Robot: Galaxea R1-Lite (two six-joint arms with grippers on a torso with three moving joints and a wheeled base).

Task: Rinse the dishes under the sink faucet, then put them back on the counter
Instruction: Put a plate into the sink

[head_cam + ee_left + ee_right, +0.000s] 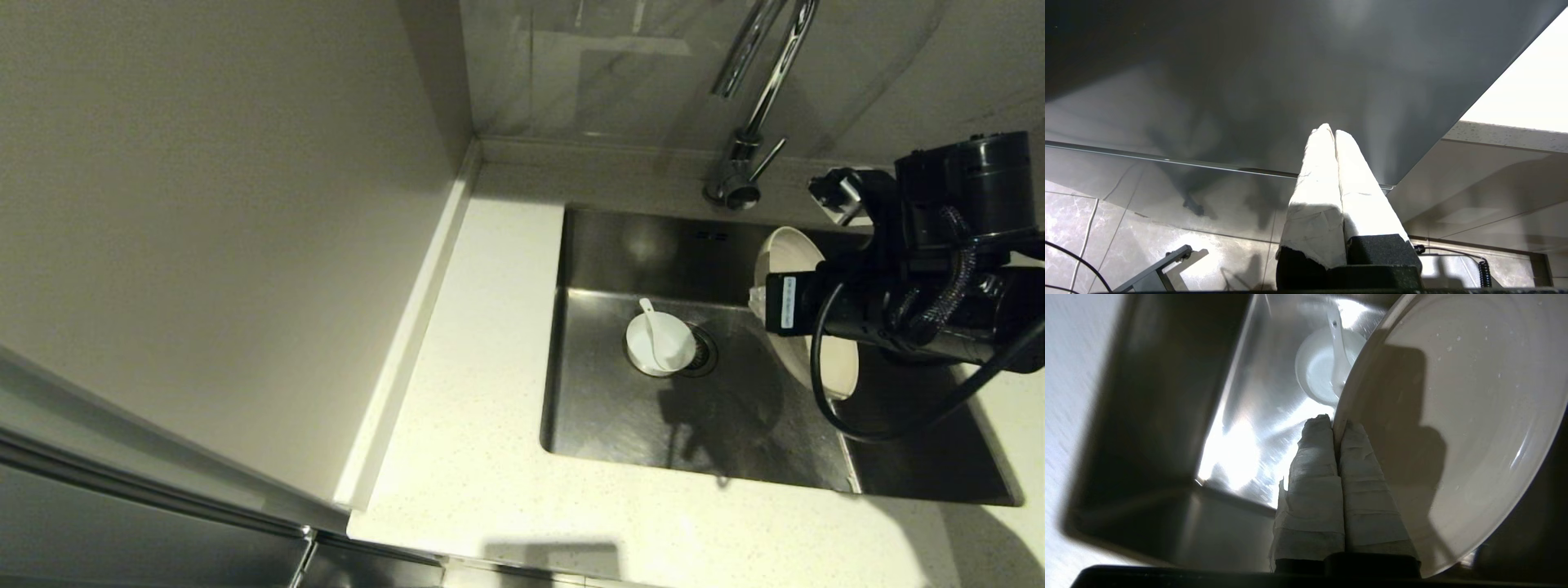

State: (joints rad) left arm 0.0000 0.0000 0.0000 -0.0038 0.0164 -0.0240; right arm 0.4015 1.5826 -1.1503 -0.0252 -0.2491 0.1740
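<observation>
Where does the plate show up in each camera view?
Head view: plate tilted on edge over the sink's right side, partly behind the right arm.
Left wrist view: not in it.
Right wrist view: plate fills the right side.
Shared landmark: bowl holding the spoon.

plate [796, 253]: one
bowl [665, 347]: one
spoon [651, 322]: one
sink [620, 408]: one
faucet [755, 106]: one
tools: two

The sink [604, 408] is brushed stainless steel with a soft sheen, and the faucet [755, 98] is mirror-bright chrome. The counter [473, 425] looks like pale speckled stone, smooth and matt. The plate [1474, 416], bowl [663, 347] and spoon [651, 327] look like glossy glazed ceramic; both grippers' fingers [1327, 490] are wrapped in wrinkled white tape.
</observation>
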